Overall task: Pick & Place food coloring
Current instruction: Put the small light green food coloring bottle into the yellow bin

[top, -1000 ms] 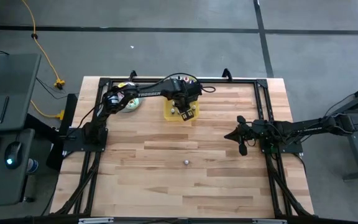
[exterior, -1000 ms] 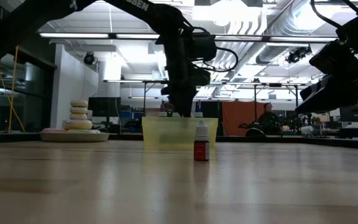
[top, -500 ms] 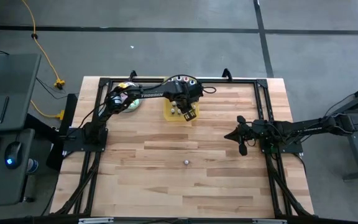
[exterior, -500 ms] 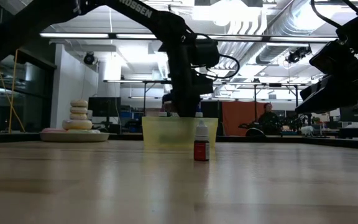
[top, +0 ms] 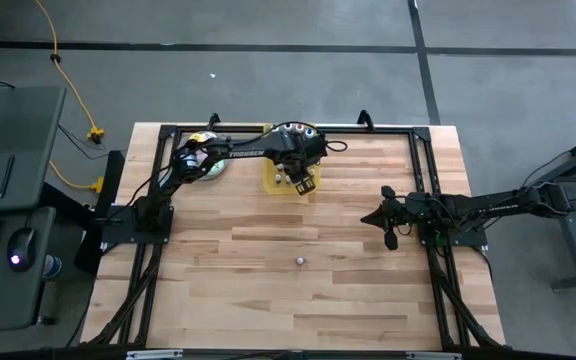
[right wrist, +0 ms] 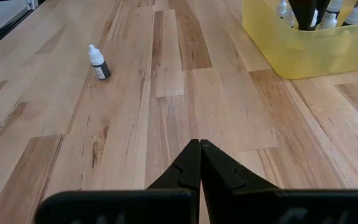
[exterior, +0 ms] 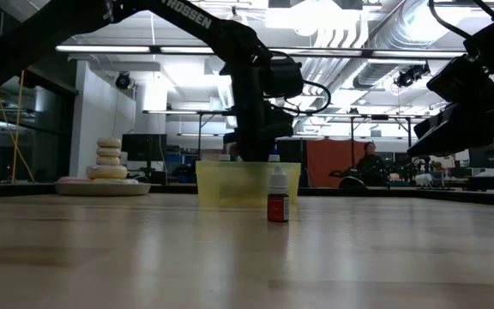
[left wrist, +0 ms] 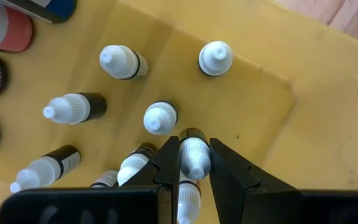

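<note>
White-capped dropper bottle (left wrist: 194, 155) between left pincer (left wrist: 194, 163) fingers.

Wooden table (top: 298, 300): tray (top: 272, 183), bottle (top: 300, 261), plate (exterior: 101, 186)

bottles (left wrist: 160, 117) crowd tray (left wrist: 253, 93), open tabletop (top: 298, 300)

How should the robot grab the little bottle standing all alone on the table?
The lone bottle stands upright on the bare wood table, with nothing beside it. Best guess: come straight down from above and pinch the dark body just under its white cap, where it is widest. The right gripper, shut and idle, looks nearer than the left gripper, which is busy in the yellow tray.
</note>
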`<state>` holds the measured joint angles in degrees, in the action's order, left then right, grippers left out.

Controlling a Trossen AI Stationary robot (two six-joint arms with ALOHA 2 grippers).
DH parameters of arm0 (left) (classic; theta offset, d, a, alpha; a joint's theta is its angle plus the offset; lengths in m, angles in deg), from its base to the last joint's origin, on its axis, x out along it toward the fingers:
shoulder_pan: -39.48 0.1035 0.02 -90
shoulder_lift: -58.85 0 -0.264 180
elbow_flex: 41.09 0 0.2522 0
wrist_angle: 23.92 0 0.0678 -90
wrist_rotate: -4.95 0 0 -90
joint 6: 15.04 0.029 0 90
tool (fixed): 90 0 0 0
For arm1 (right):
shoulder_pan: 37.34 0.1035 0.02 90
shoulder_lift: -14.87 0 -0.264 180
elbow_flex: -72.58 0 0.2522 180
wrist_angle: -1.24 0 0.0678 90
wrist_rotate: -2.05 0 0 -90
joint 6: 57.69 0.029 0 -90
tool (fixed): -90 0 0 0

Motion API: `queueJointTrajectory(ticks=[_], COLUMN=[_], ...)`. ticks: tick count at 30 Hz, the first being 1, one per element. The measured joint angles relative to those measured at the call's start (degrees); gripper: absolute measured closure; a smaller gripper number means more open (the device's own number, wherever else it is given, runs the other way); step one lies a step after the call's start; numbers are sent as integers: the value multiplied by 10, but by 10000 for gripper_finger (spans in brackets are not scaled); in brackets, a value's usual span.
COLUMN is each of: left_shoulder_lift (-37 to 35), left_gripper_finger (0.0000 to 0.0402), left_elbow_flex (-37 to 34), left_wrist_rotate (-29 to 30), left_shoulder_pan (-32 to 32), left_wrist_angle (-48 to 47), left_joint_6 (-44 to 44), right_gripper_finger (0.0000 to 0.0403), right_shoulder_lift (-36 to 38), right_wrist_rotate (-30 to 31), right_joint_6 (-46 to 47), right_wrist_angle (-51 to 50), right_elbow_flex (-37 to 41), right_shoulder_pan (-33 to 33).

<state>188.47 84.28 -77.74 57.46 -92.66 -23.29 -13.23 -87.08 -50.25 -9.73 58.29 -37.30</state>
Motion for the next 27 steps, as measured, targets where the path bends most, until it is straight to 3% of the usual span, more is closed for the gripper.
queueJointTrajectory(ticks=[9,18,27], left_shoulder_lift=[0,0,0], left_gripper_finger=[346,344,281], left_elbow_flex=[0,0,0], left_wrist_rotate=[-34,-31,-20], left_shoulder_pan=[0,0,0], left_wrist_angle=[0,0,-1], left_joint_6=[4,4,7], right_gripper_finger=[402,402,402], right_shoulder_lift=[0,0,0], right_wrist_rotate=[0,0,0], right_joint_6=[0,0,0], right_wrist_angle=[0,0,0], right_elbow_flex=[0,0,0], right_shoulder_pan=[0,0,0])
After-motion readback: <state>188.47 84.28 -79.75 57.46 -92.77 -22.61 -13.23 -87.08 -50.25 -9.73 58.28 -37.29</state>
